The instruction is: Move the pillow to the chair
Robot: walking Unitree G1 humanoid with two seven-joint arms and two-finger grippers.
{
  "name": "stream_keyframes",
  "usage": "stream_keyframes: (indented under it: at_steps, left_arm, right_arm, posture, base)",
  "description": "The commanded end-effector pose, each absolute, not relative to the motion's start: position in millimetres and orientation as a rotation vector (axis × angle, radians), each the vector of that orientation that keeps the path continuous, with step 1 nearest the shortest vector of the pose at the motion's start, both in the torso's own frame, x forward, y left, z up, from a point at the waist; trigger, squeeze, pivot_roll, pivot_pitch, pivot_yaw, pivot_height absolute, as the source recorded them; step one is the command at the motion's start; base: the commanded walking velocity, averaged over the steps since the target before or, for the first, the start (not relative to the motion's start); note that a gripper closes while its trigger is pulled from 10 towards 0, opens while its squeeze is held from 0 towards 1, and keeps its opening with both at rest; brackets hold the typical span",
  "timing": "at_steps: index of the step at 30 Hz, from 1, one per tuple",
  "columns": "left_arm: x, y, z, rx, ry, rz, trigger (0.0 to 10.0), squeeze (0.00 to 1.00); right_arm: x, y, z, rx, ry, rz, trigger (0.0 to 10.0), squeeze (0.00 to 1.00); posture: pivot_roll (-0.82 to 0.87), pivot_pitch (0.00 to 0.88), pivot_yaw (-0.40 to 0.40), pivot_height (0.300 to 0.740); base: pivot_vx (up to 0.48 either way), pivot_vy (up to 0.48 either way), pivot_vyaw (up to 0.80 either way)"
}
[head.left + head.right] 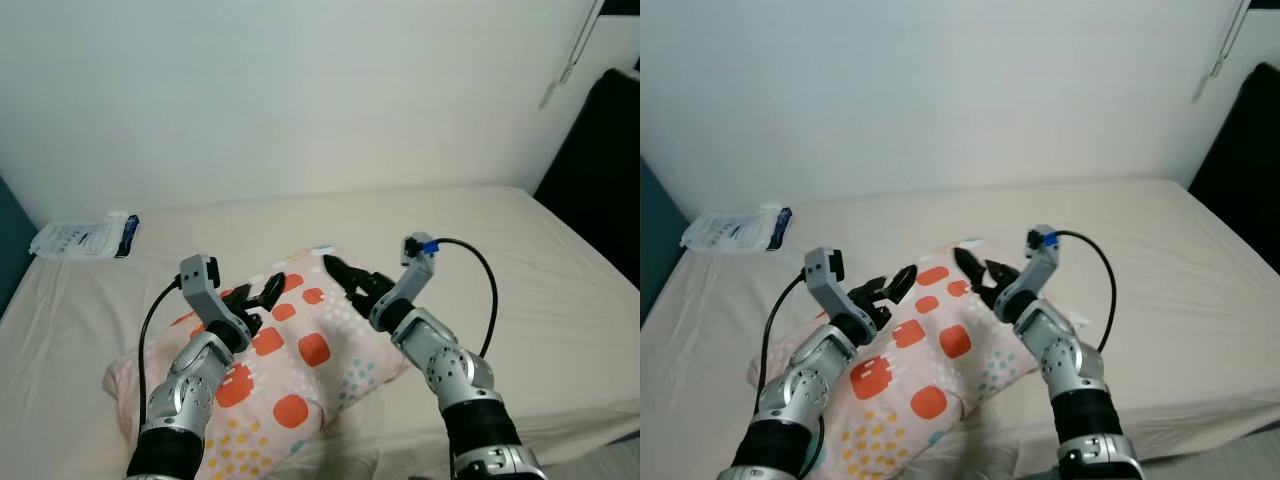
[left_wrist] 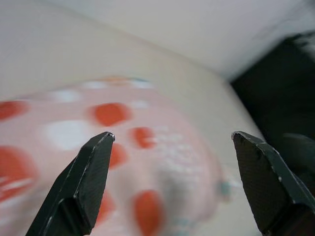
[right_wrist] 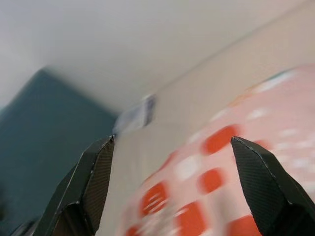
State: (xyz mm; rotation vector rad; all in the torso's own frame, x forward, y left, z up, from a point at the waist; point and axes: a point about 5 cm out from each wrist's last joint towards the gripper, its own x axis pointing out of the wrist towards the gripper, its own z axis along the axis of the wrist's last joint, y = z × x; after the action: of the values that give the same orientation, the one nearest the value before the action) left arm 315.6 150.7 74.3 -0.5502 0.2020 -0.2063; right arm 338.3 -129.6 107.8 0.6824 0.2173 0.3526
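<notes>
While the pink pillow (image 1: 300,370) with red and white squares lies on the beige bed (image 1: 520,270), both arms reach over it from either side. Left gripper (image 1: 262,297) hovers above the pillow's left part with its fingers spread apart, and right gripper (image 1: 352,283) hovers near the far edge, its fingers also apart. A white packet (image 1: 85,237) rests by the wall.

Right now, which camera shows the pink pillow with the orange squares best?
The left eye view: the whole pink pillow with orange squares lies on the beige bed. The right eye view matches it; both wrist views catch blurred patches between open fingers.
</notes>
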Motion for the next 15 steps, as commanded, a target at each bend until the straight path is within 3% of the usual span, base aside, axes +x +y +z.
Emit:
stream_keyframes:
  at_steps: [1, 5, 7, 9, 10, 12, 15]
  left_arm:
    - [317.9, 162.6, 71.5, -0.507, 0.208, -0.146, 10.0, 0.00]
    - [321.5, 174.1, 75.2, -0.484, 0.188, -0.110, 10.0, 0.00]
    - [321.6, 177.3, 75.3, -0.413, 0.186, -0.100, 10.0, 0.00]
    - [318.4, 178.4, 66.6, -0.248, 0.230, -0.066, 10.0, 0.00]
    - [318.4, 178.4, 66.6, -0.248, 0.230, -0.066, 10.0, 0.00]
    - [313.5, 177.3, 55.8, -0.159, 0.280, -0.022, 10.0, 0.00]
    - [311.3, 176.6, 52.2, -0.145, 0.290, -0.013, 10.0, 0.00]
  right_arm:
    - [342.9, -143.1, 112.6, 0.691, 0.161, 0.285, 10.0, 0.00]
    - [345.9, -158.5, 130.0, 0.751, 0.050, 0.269, 10.0, 0.00]
    - [345.3, -160.7, 129.0, 0.681, 0.072, 0.274, 10.0, 0.00]
    - [339.3, -156.0, 106.8, 0.300, 0.220, 0.301, 10.0, 0.00]
    - [339.3, -156.0, 106.8, 0.300, 0.220, 0.301, 10.0, 0.00]
    - [334.9, -155.8, 92.1, 0.025, 0.277, 0.304, 10.0, 0.00]
    - [334.8, -156.5, 89.4, 0.023, 0.284, 0.290, 10.0, 0.00]
  posture:
    - [0.04, 0.000, 0.000, 0.740]
    - [0.03, 0.000, 0.008, 0.740]
    - [0.03, 0.000, 0.014, 0.740]
    - [0.03, 0.000, 0.019, 0.740]
    - [0.03, 0.000, 0.019, 0.740]
    - [0.03, 0.000, 0.018, 0.740]
    - [0.03, 0.000, 0.018, 0.740]
  base:
    - [0.000, 0.000, 0.00]
    - [0.000, 0.000, 0.00]
    - [0.000, 0.000, 0.00]
    - [0.000, 0.000, 0.00]
    - [0.000, 0.000, 0.00]
    - [0.000, 0.000, 0.00]
    - [0.000, 0.000, 0.00]
